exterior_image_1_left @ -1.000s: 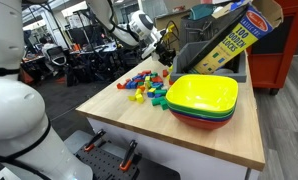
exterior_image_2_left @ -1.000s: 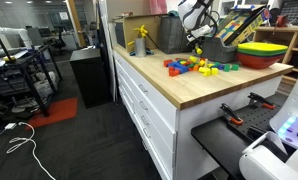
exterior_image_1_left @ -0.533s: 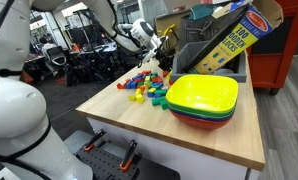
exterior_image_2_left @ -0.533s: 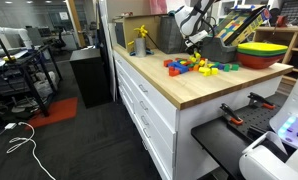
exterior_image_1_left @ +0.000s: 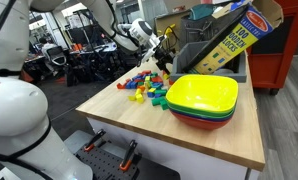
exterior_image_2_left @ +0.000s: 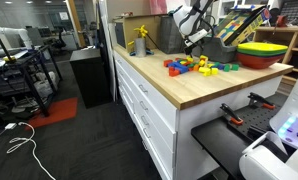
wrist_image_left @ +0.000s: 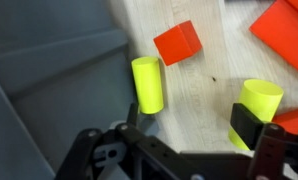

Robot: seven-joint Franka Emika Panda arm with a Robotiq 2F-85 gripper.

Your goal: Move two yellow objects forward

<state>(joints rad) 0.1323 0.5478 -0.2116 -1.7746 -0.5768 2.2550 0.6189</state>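
Observation:
In the wrist view two yellow objects lie on the wooden tabletop. One yellow cylinder (wrist_image_left: 147,84) lies just beyond my left finger (wrist_image_left: 132,118), close to the grey surface. The other yellow cylinder (wrist_image_left: 259,105) is partly hidden behind my right finger pad (wrist_image_left: 251,125). My gripper (wrist_image_left: 192,125) is open, with bare wood between its fingers. A red cube (wrist_image_left: 177,43) lies further out. In both exterior views the gripper (exterior_image_1_left: 164,55) (exterior_image_2_left: 194,44) hovers low over the far end of the coloured block pile (exterior_image_1_left: 147,85) (exterior_image_2_left: 199,66).
Stacked yellow-green and red bowls (exterior_image_1_left: 202,98) (exterior_image_2_left: 261,50) stand beside the pile. A grey bin (exterior_image_1_left: 204,55) and a big box with yellow lettering (exterior_image_1_left: 234,35) stand close behind the gripper. A red block (wrist_image_left: 286,30) lies at the wrist view's top right.
The jaws have come apart from partly shut to open. The arm has drawn slightly down; the pile looks the same.

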